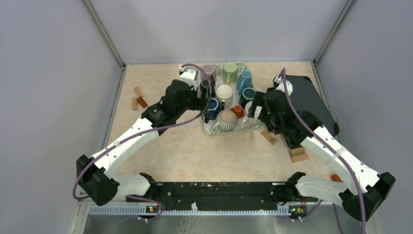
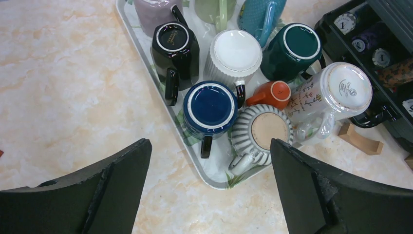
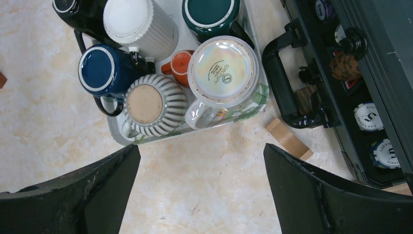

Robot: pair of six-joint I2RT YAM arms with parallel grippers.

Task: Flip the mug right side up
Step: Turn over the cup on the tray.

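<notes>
Several mugs stand bottom-up, packed on a clear leaf-print tray (image 2: 210,181) at the table's middle back. Among them are a navy mug (image 2: 210,105), a grey-striped mug (image 2: 265,129), a white ribbed mug (image 2: 237,48), a black mug (image 2: 173,41), a dark green mug (image 2: 294,44), a small orange one (image 2: 275,92) and a tall printed glass mug (image 3: 223,68). My left gripper (image 2: 209,146) hangs open above the tray's left edge, holding nothing. My right gripper (image 3: 200,148) is open and empty over the tray's right edge, by the glass mug.
An open black case (image 1: 311,100) with poker chips (image 3: 370,117) lies right of the tray, its handle close to the glass mug. Wooden blocks (image 1: 298,154) lie at the left (image 1: 139,97), by the tray's right corner (image 3: 288,139) and near the right arm. Grey walls enclose the table.
</notes>
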